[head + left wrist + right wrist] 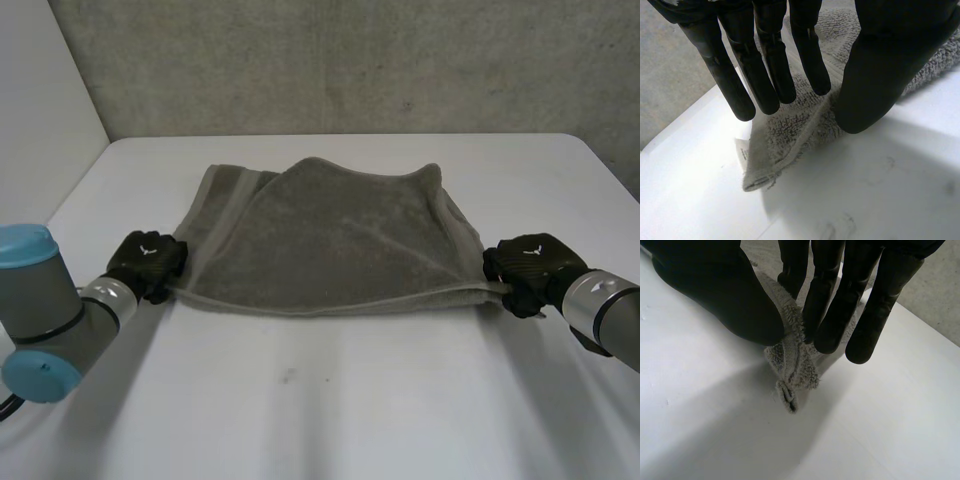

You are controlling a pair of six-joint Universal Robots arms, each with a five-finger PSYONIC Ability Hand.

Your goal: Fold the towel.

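A grey towel (330,240) is pictured lying partly doubled on the white bench (330,400), with a robot hand stationed at each of its near corners. At the towel's near-right corner (792,375), the cloth is pinched in a bunch between the thumb and fingers (832,315) of the right hand (528,268). At the towel's near-left corner (770,160), where a small white label (742,152) is sewn in, the left hand (148,262) is held over the cloth with its fingers (767,75) straight and spread, and nothing is gripped. For the fold to be made well, it is judged that the left corner should be pinched first. Both corners should then be raised together and level, and the near edge drawn taut as it is carried over to the towel's far edge, so that corners are matched and no wrinkle is trapped. How many layers are already stacked cannot be made out. The towel's far edge is rumpled, so its true line is hard to read, and whether the left thumb rests on the cloth cannot be told.
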